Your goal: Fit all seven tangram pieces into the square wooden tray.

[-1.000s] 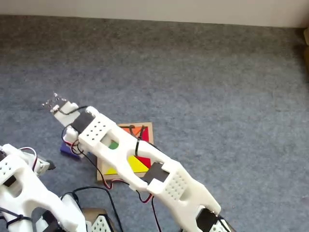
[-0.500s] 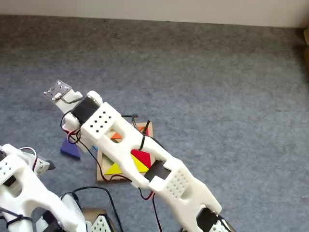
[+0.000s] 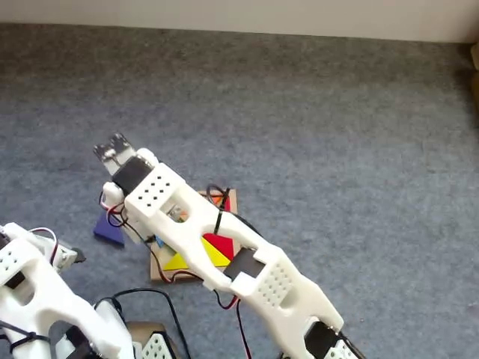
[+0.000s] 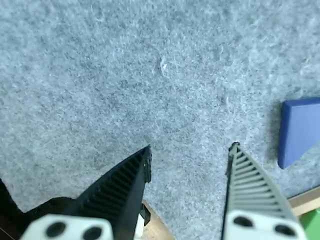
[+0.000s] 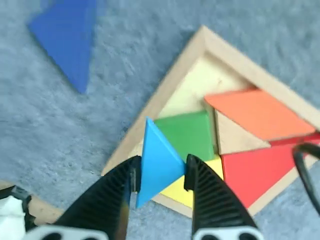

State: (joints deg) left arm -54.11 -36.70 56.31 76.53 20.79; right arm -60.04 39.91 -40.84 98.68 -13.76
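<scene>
- Two arms stand over a grey carpet (image 3: 337, 112). The right arm (image 3: 224, 250) stretches across the tray, and the left arm (image 3: 34, 295) sits low at the near corner.
- One square wooden tray (image 5: 172, 75) lies flat on the carpet.
- Seven tangram pieces can be counted: five in the tray, one held and one out on the carpet.
- In the tray lie one green square (image 5: 187, 135), one orange parallelogram (image 5: 260, 112), one red triangle (image 5: 255, 170), one yellow piece (image 5: 182, 194) and one plain-wood triangle.
  - The green square is near the tray's corner.
  - The yellow piece touches the green square's edge, and the red triangle is beside both.
  - Bare tray floor shows in the corner next to the green square, and the plain-wood triangle lies between it and the orange parallelogram.
- The right gripper (image 5: 161, 165) is closed partway, with both fingers pressed on one light blue triangle (image 5: 155, 150).
  - The triangle hangs over the tray's rim, beside the green square.
  - Whether it touches the wood cannot be told.
- One dark blue triangle (image 5: 67, 40) lies flat on the carpet outside the tray, apart from its rim.
- The left gripper (image 4: 190, 149) is spread wide over bare carpet and grips nothing. The dark blue triangle is off to one side of its fingers.
- Red and black wires (image 3: 161, 280) trail along the right arm.
</scene>
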